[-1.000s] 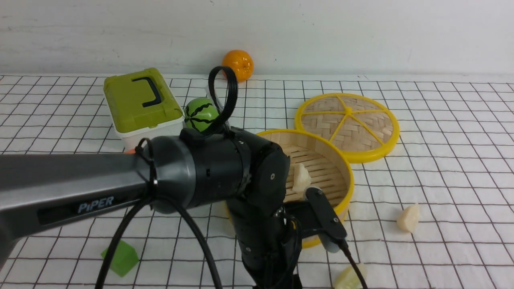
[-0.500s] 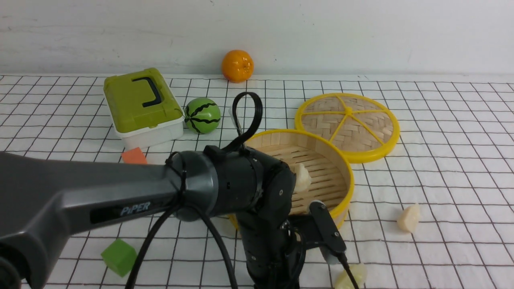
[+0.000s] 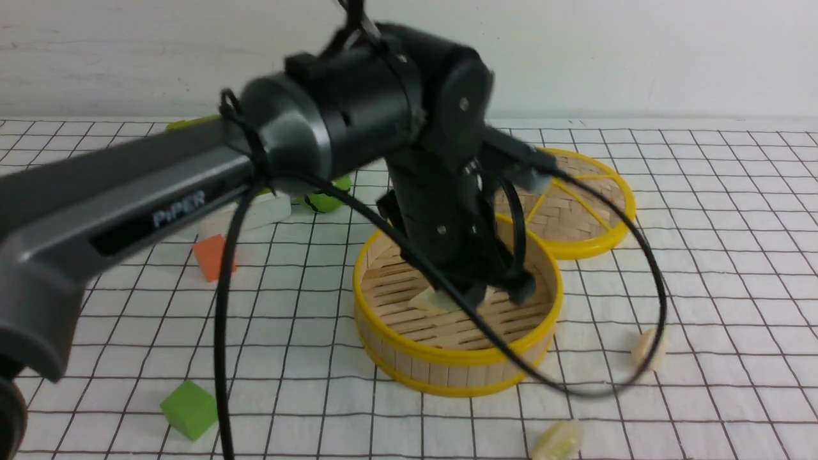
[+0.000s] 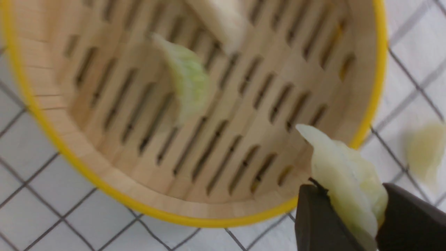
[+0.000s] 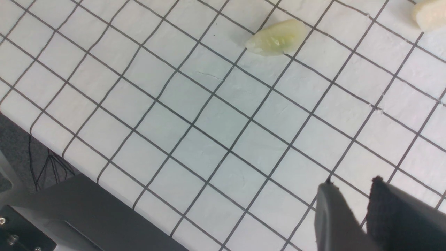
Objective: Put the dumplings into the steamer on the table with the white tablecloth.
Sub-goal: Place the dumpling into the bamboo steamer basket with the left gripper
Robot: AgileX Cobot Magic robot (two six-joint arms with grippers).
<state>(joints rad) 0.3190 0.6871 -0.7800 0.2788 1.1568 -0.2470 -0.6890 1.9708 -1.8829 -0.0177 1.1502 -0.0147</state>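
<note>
My left gripper (image 4: 350, 190) is shut on a pale green-tinted dumpling (image 4: 334, 157) and hangs at the near rim of the steamer (image 4: 104, 188). On the steamer's slatted floor lie a green-tinted dumpling (image 4: 188, 83) and a white one (image 4: 219, 21). In the front view the left gripper (image 3: 498, 294) hangs above the steamer (image 3: 447, 364), with a pale dumpling (image 3: 434, 299) beside its fingers. Two more dumplings (image 3: 648, 348) (image 3: 559, 441) lie on the white tablecloth (image 3: 703, 268). My right gripper (image 5: 353, 184) is open by a narrow gap over bare cloth, far from a green-tinted dumpling (image 5: 277, 37).
The woven lid (image 3: 575, 204) lies behind the steamer. An orange cube (image 3: 211, 255) and a green cube (image 3: 190, 409) sit to the left. A watermelon ball (image 3: 323, 201) is partly hidden by the arm. The arm's cable (image 3: 639, 319) loops over the steamer's right side. The table's edge (image 5: 52, 153) shows to the left of the right gripper.
The left arm has risen from the cloth in front of the steamer and swung over the basket, its gripper now above it. The cream dumpling seen in the steamer is hidden behind it.
</note>
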